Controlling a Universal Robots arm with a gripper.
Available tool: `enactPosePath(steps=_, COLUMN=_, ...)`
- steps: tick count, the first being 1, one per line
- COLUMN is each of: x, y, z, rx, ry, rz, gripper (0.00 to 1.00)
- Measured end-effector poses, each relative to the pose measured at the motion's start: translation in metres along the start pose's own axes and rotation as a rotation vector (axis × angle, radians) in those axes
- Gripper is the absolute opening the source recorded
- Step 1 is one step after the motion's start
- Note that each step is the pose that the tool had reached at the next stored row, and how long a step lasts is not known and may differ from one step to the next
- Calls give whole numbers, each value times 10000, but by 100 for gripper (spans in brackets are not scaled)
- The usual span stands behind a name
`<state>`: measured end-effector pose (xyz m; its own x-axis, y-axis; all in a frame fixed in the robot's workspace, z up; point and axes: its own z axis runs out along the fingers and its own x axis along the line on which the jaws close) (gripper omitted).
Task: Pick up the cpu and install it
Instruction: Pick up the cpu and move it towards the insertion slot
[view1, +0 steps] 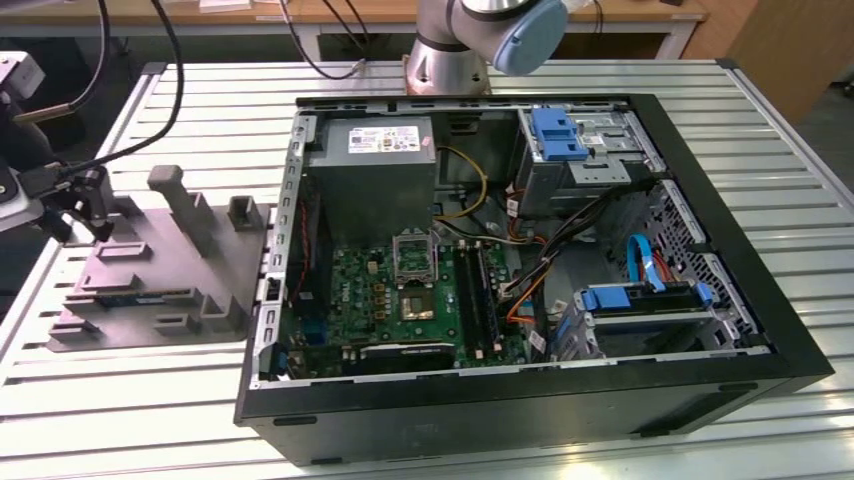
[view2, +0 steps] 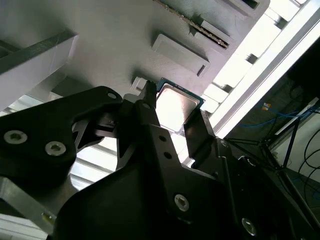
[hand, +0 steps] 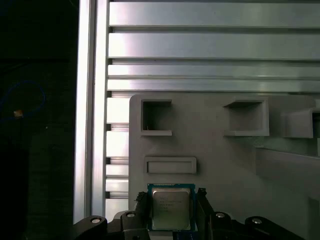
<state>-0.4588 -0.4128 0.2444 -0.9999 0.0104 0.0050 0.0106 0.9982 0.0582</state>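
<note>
The cpu, a thin square chip with a pale silvery top and a green rim, sits low over the grey moulded holder in both wrist views. My gripper straddles it, one black finger against one edge and the other against the opposite edge. In the second wrist view the cpu shines between the same two fingers of the gripper. In the exterior view my gripper hangs over the holder at the far left. The board's socket lies open inside the computer case.
The holder has upright posts and square pockets close around the gripper. The open case holds a power supply, blue-tabbed drive cages and loose cables. The slatted aluminium table ends just beyond the holder.
</note>
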Motion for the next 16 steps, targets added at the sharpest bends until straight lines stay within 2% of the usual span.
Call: enactPosePath(steps=16, x=0, y=4, z=-63, rx=0, ry=0, rz=0, gripper=47)
